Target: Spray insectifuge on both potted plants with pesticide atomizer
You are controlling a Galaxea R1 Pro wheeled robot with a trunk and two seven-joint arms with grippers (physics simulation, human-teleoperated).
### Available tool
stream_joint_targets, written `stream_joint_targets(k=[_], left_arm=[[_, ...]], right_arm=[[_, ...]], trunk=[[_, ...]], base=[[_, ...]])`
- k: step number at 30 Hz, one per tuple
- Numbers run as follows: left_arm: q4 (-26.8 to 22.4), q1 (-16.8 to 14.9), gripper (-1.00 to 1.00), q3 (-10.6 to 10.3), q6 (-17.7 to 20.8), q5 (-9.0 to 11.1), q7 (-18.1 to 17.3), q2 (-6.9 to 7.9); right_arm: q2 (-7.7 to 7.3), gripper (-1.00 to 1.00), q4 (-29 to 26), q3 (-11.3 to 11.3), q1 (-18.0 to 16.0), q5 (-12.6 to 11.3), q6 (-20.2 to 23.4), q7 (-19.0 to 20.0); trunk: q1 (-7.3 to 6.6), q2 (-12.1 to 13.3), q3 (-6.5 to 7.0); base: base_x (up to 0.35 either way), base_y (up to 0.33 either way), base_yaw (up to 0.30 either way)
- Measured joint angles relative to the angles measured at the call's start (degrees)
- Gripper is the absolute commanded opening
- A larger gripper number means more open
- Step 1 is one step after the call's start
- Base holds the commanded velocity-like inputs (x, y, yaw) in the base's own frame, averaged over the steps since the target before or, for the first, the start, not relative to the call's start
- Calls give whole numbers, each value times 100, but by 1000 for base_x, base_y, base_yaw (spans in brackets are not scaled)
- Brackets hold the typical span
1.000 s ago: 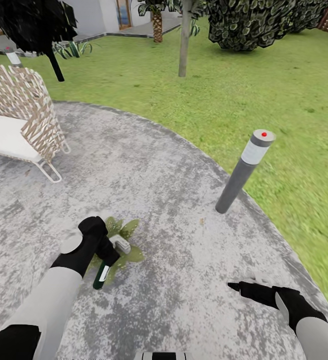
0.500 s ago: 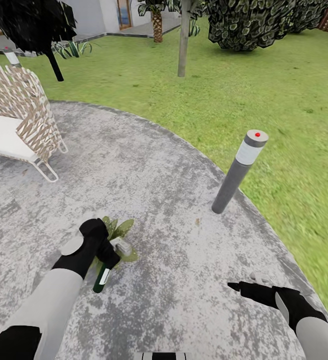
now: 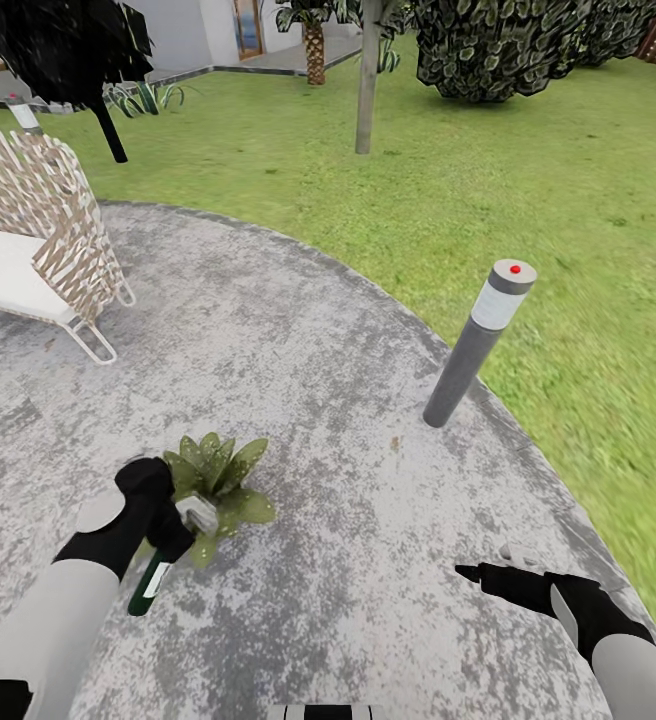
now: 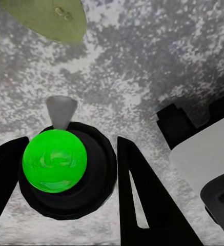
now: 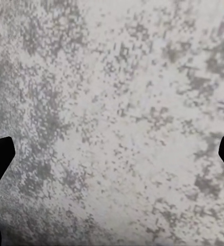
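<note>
Right gripper (image 3: 468,572) nearest, hovering low over the patio (image 3: 348,330), nothing in it; right wrist view shows finger tips far apart at the frame edges, so wide open over bare paving.

Left gripper (image 3: 173,525) clamped on the pesticide atomizer (image 3: 152,585), bottle hanging tilted, dark green body and white label below the fingers, grey spray head (image 3: 200,512) up by the leaves. Left wrist view: black fingers (image 4: 142,200) either side of the bottle, grey nozzle aimed at paving with a leaf just past it.

Potted plant (image 3: 213,475) right beside that gripper, leaves touching or nearly touching the spray head; pot hidden under foliage. Second potted plant not located from here.

Risks, judged:
- Nozzle aim looks off-centre, likely partial cover of the rosette rather than full.
- Tilted grip near the head, possible slip or twist of the bottle.
- So close to the leaves, any lower move could knock the plant over.

Farther out: bollard lamp (image 3: 478,340) at patio edge, woven chair (image 3: 38,240) on the left, lawn (image 3: 528,180) and hedge (image 3: 528,45) behind.
</note>
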Motion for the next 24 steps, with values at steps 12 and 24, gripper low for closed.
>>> stream_joint_targets(k=[12,24], left_arm=[[230,148,-100,1,-10,2,10,13],[319,151,-100,-6,0,79,488,-289]], right_arm=[[1,100,1,2,-1,1,-1,-1],[0,100,6,3,0,0,-5,0]], trunk=[[0,0,0],[0,0,0]], base=[[0,0,143],[0,0,94]])
